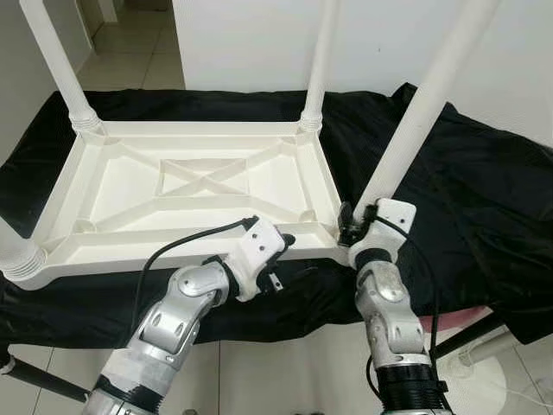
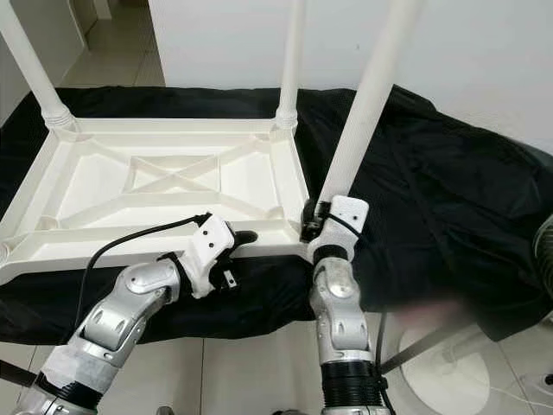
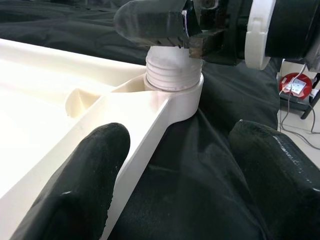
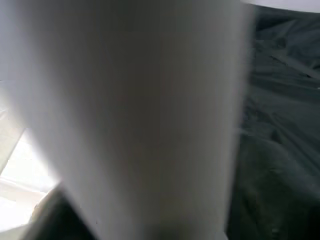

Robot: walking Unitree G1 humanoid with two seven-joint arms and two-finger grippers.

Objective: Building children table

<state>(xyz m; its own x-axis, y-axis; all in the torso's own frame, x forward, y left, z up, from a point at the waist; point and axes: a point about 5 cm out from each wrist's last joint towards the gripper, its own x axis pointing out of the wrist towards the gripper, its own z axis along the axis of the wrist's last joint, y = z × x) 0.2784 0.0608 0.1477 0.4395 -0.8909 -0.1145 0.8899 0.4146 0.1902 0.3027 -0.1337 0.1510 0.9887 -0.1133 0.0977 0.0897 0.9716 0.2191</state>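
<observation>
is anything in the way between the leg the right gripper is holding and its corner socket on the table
Nothing visible does. The right gripper grips the table leg just above the corner socket of the upturned tabletop, and the leg's threaded end already sits in it. The left gripper is beside the rim, open, not blocking.

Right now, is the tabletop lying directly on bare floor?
No: the tabletop lies upside down on a black cloth.

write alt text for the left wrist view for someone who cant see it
The right gripper clamps the base of a white table leg that sits, threads showing, in the corner socket of an upturned white table top. The left gripper's black fingers stand open in the foreground, one over the table's rim, and a black cloth lies underneath.
</observation>
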